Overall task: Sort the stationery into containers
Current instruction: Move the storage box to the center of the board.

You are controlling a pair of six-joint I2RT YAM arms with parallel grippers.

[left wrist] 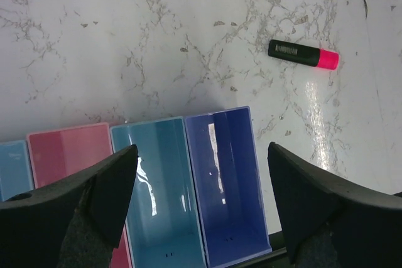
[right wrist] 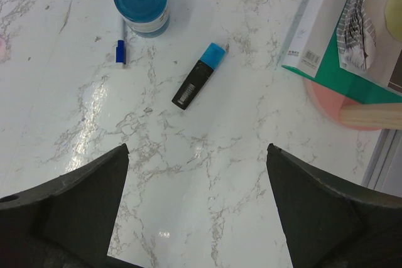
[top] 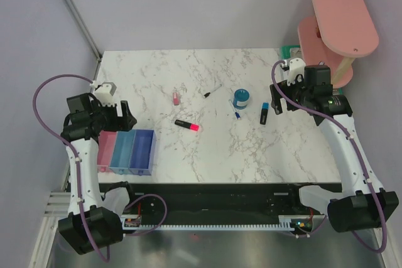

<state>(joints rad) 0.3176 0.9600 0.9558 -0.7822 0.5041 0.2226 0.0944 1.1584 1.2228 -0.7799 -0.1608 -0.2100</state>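
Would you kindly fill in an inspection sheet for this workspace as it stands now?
Surface: white marbled table.
Job's things: row of trays front left, visible compartments empty; pink highlighter, blue highlighter, round blue pot, pink eraser, thin pen, blue-capped pen loose.
Clutter: green tray with packets at the pink shelf.
Grippers: left gripper open above the trays; right gripper open near the blue highlighter; both empty.
Cables: left cable and right cable, purple, loop along their arms.
Surroundings: plain grey walls.

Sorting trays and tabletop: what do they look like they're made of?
Sorting trays: likely moulded plastic, glossy; glare streaks on smooth coloured walls. Tabletop: white with grey veins, polished enough to reflect the lights; real marble or laminate, cannot tell.
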